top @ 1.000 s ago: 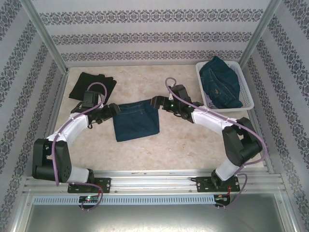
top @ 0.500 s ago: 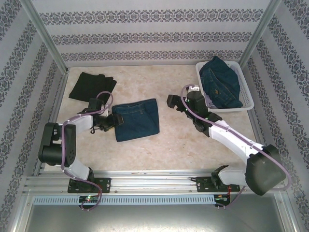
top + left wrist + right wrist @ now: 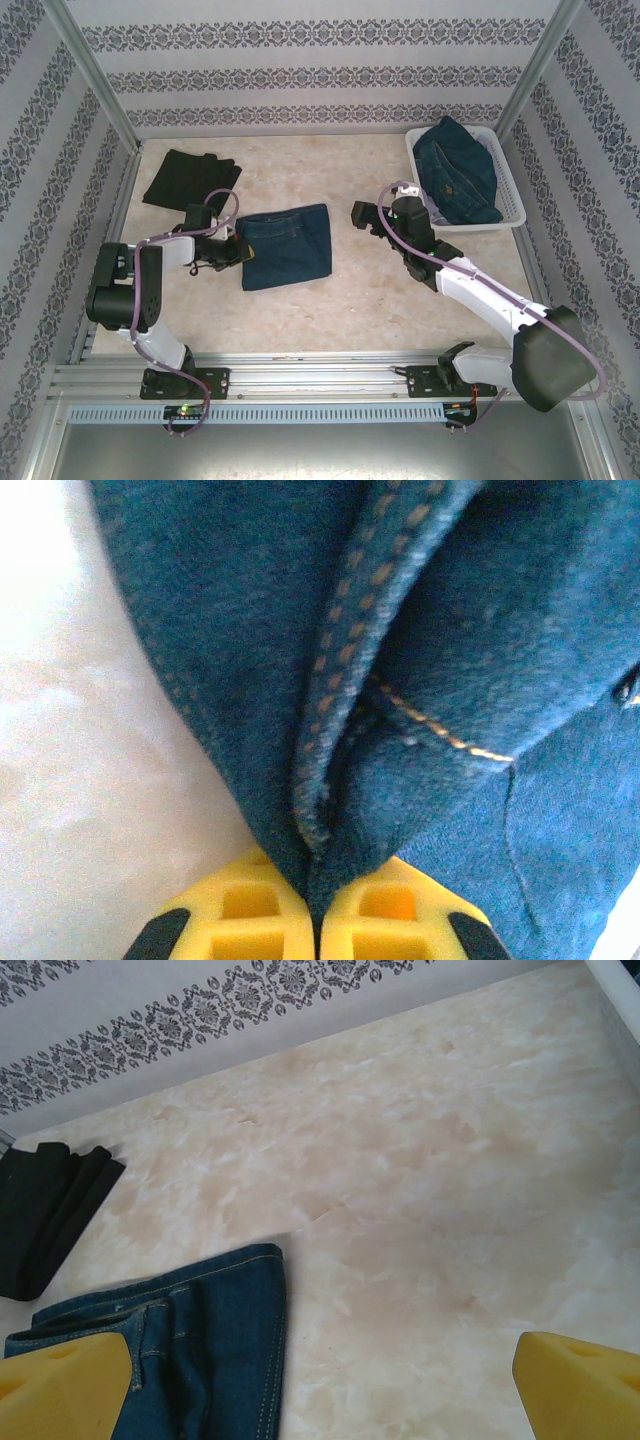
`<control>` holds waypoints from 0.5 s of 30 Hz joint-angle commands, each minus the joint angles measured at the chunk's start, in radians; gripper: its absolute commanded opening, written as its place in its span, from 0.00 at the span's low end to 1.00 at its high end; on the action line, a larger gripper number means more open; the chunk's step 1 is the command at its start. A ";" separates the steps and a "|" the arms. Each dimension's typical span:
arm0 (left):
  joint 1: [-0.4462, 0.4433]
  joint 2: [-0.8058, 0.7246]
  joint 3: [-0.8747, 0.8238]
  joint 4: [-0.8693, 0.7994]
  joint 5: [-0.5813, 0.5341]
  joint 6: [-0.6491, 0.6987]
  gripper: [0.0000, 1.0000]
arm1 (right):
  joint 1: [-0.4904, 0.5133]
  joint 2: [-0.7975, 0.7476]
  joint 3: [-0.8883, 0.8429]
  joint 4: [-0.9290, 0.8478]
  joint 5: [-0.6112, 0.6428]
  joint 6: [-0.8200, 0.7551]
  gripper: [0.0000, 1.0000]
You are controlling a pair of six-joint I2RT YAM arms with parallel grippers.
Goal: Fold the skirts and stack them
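Widest of all, the marbled counter (image 3: 360, 300), with one folded denim skirt (image 3: 287, 245) flat on it, a little left of the middle. At the far right corner, a white lattice basket (image 3: 513, 185), heaped with a second denim skirt (image 3: 455, 165), crumpled and not yet folded. At the far left, a black skirt (image 3: 188, 178), already folded, near the folded denim skirt and well apart from the basket.

Low at the left edge of the folded denim skirt, the left end effector (image 3: 232, 252), clenched on the cloth. In the left wrist view, yellow fingertips (image 3: 240, 915) pressed together, with a stitched edge pinched between them. Over bare counter between that skirt and the basket, the right end effector (image 3: 362, 213), released, jaws wide, grasping nothing.

Judged as the start of the stacking step for this skirt, probably toward the black one.

Risks from here:
- A pinch at one edge only, enough on a lift or drag to peel the upper layers back and undo the fold.
- Number of layers between the fingertips hard to tell from the wrist view. Possibly just the top seam caught, with the rest left behind on the counter.
- A thick, stiff seam, so some chance of slipping out under the cloth's own weight.
- Far side unsupported, hence a likely trailing corner and a crooked landing on the stack.
- Later, a reach close to the lattice rim for the heaped skirt, with a risk of snagging it or dragging the basket along.
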 commanded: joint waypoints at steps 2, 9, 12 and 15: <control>-0.012 -0.034 0.048 -0.091 -0.128 0.019 0.00 | -0.007 -0.022 -0.038 0.071 -0.011 -0.001 0.98; -0.042 -0.028 0.280 -0.419 -0.483 0.122 0.00 | -0.008 0.012 -0.036 0.093 -0.046 0.005 0.98; -0.053 0.034 0.424 -0.539 -0.582 0.141 0.00 | -0.009 0.036 -0.024 0.099 -0.037 0.005 0.98; -0.089 0.082 0.568 -0.614 -0.645 0.190 0.00 | -0.013 0.062 -0.006 0.099 -0.035 -0.001 0.98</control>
